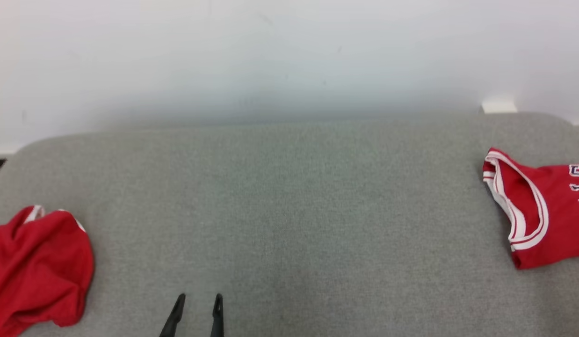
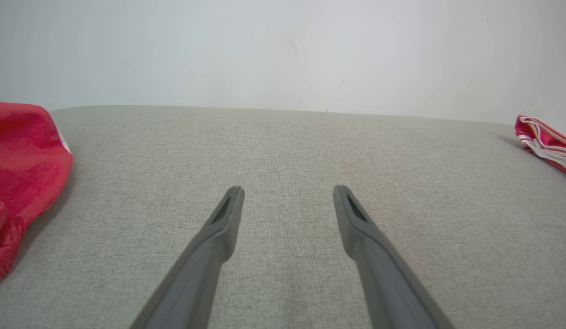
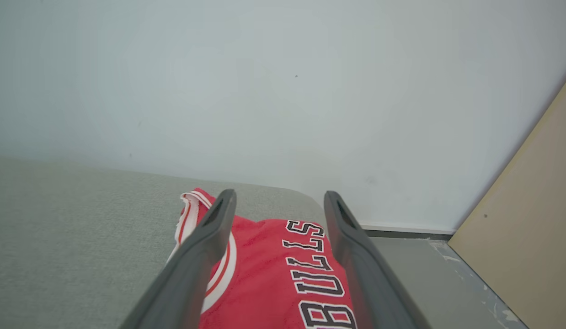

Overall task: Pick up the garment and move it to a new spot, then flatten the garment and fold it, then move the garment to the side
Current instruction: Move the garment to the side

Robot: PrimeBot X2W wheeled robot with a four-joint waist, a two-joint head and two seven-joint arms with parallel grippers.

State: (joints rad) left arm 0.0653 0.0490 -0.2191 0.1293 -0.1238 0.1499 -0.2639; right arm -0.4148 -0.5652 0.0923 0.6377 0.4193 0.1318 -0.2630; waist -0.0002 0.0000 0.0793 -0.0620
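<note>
2 red garments: crumpled heap near left; lettered jersey at right edge, white-trimmed.
1 grey padded surface, bearing both garments.
2 grippers: left gripper, right gripper; 2 dark fingers per gripper, 4 total.
1 white wall, far side.
1 beige panel, far right, beyond surface.
1 small white object, far right behind surface; kind unclear.

red jersey, "BULLS" in block letters across the fabric, same lettering cut off at head view's right edge
</note>
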